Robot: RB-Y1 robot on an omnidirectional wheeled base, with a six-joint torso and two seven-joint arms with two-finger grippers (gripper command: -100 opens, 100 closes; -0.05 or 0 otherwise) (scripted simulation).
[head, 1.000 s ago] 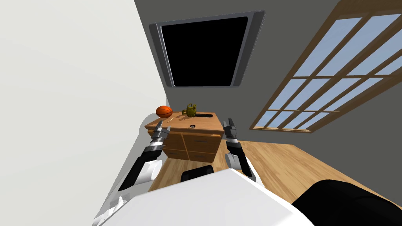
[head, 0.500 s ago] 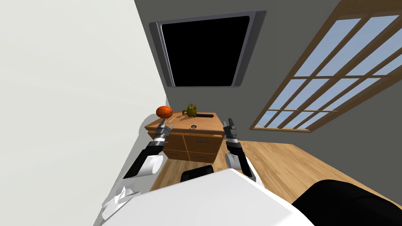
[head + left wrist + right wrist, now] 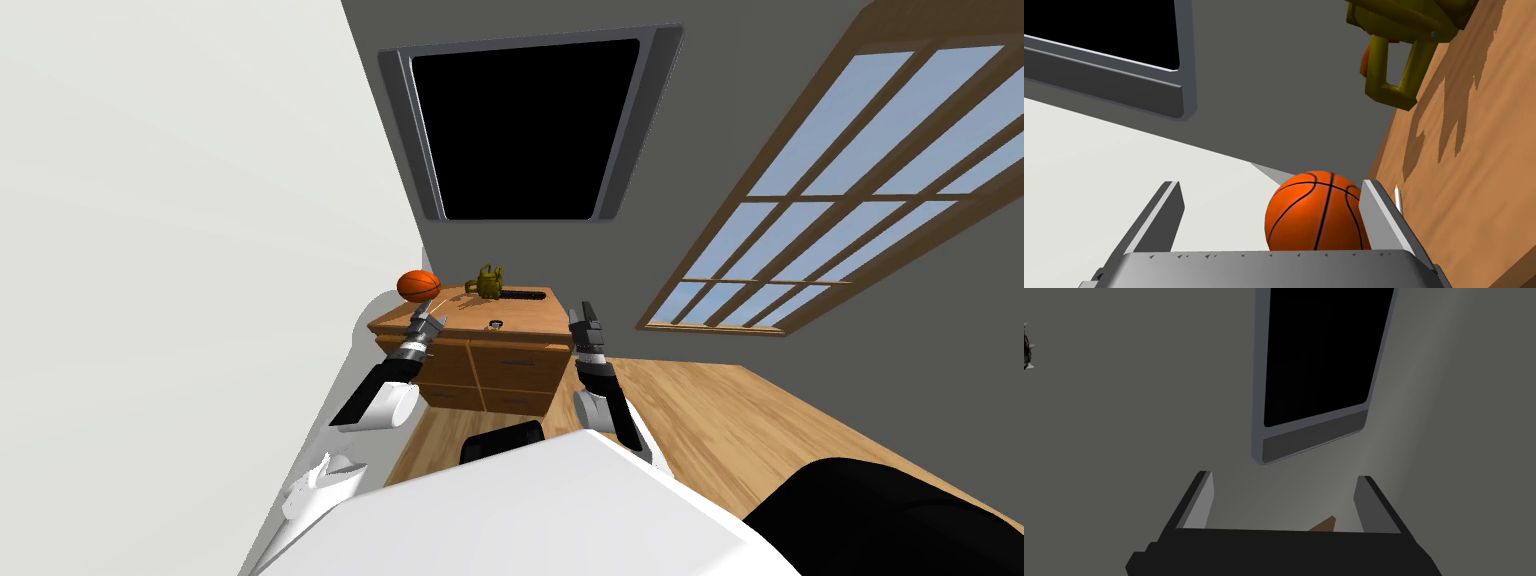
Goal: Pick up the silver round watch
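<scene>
Silver and small, the round watch (image 3: 493, 322) lies flat on the top of a low, warm-brown wooden dresser (image 3: 530, 314), near its front edge and roughly midway along it, untouched by either arm. Behind it, toward the dark grey wall, rest an olive-yellow chainsaw with a black bar (image 3: 489, 283) and, at the top's left rear corner, an orange basketball with black seams (image 3: 418, 285). The robot's left gripper (image 3: 429, 321) hovers over the left front part of the dresser top, near the watch but apart from it, its two light grey blades spread wide with nothing between them. Its wrist camera looks past the left gripper (image 3: 1271, 184) at the basketball (image 3: 1316, 215) and the chainsaw's looped handle (image 3: 1396, 82) rather than at the watch. That suggests the hand is not yet lined up on its target. The right gripper (image 3: 583, 318) is raised off the dresser's right front corner, and the right wrist view shows its fingers (image 3: 1203, 498) likewise parted wide and empty. As for progress, the robot stands before the right piece of furniture with the left arm reaching in, but everything that counts remains to be done: bringing the open blades over the watch, lowering, closing on it and lifting it clear.
</scene>
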